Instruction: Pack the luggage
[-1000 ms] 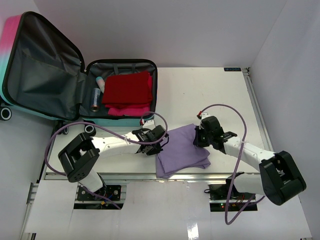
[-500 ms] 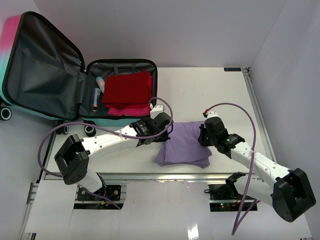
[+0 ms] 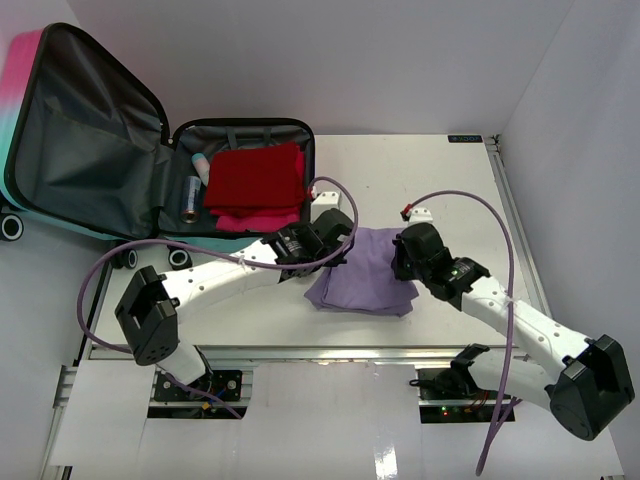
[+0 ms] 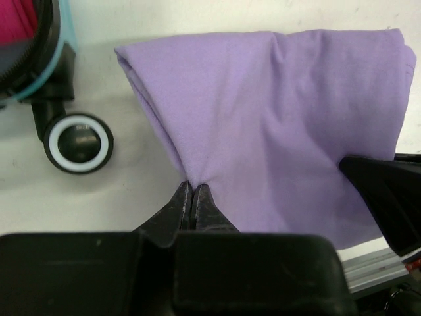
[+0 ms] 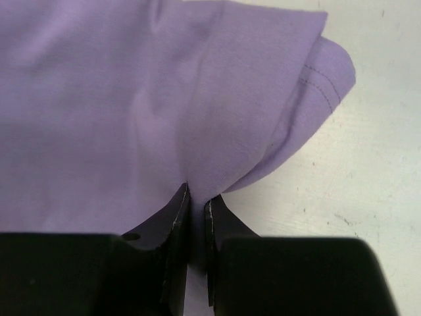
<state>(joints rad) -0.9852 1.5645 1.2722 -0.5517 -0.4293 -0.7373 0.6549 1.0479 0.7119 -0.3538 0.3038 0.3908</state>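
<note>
The luggage [image 3: 60, 70] lies open at the table's back left, pink-to-teal shell, dark grey lining. Its lower half holds folded red and pink cloths [image 3: 255, 185] and two small bottles [image 3: 192, 195]. A folded purple cloth [image 3: 365, 275] hangs between the two arms just right of the luggage. My left gripper [image 3: 338, 248] is shut on the cloth's left edge [image 4: 197, 172]. My right gripper [image 3: 400, 262] is shut on its right edge [image 5: 197, 187]. One luggage wheel [image 4: 77, 143] shows in the left wrist view, left of the cloth.
The white table [image 3: 420, 180] has a raised rail along its right edge [image 3: 515, 225]. White walls close in behind and on the right. Purple cables [image 3: 470, 200] loop over both arms.
Both arms have carried the purple cloth away from the near edge, up and toward the luggage. The cloth is lifted and bunched tighter between them.
</note>
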